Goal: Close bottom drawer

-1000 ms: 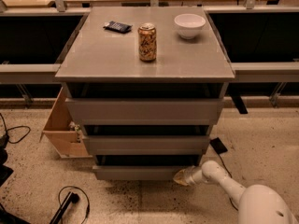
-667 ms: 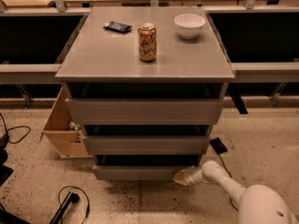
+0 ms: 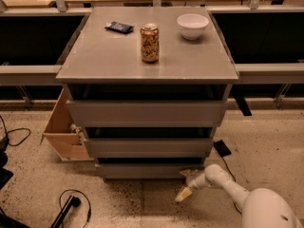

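The bottom drawer (image 3: pixel 145 170) is the lowest of three grey drawers in the cabinet (image 3: pixel 147 61). Its flat front panel stands slightly out from the cabinet body, less than the two drawers above it. My gripper (image 3: pixel 183 184) is on the floor side at the drawer's right front corner, on a white arm coming from the lower right. Its tan fingers (image 3: pixel 183 194) are spread open and hold nothing. The upper finger is at the drawer's front edge; the lower finger points down and left, off the panel.
On the cabinet top stand a can (image 3: pixel 149 42), a white bowl (image 3: pixel 192 25) and a dark packet (image 3: pixel 119 27). A light wooden box (image 3: pixel 64 132) sits at the cabinet's left side. Cables (image 3: pixel 71 207) lie on the floor at the lower left. A black object (image 3: pixel 222 147) lies at the right.
The gripper's fingers have spread apart, the lower one swinging down away from the drawer front. The drawer has moved in a little.
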Robot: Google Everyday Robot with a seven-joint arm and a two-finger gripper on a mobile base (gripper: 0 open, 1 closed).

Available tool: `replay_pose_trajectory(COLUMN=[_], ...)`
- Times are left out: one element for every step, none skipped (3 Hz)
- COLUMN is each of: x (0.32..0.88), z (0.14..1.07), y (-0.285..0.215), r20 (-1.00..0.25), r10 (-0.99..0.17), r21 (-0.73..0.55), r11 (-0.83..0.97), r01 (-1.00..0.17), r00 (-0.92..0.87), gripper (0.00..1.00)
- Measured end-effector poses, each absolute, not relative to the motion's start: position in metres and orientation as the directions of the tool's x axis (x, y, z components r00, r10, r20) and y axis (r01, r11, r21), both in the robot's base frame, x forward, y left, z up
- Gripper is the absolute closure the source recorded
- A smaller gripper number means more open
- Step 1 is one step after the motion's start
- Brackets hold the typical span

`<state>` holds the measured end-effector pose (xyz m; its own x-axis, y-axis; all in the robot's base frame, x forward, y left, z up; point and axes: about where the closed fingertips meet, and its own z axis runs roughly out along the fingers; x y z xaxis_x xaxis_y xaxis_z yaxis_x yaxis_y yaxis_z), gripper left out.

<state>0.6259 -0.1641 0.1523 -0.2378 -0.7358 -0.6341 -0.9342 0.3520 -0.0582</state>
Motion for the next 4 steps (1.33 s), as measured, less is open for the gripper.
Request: replay_pose_trajectory(x=[0.626,0.626,0.624,0.613], z=[0.152,0.152,0.152,0.171], y=[-0.164,-0.164,-0.164,-0.183], r20=[-0.634,-0.634,-0.634,-0.576], r10=[-0.736,-0.736,-0.736,-0.775], r21=[-0.058,-0.058,-0.058,-0.075], r11=[0.352,0.352,0.352,0.367], r01=[-0.934,-0.934,-0.934,-0.927], r00=[-0.238,-0.238,-0.238,-0.260], gripper=[0.00,0.17,0.41,0.72])
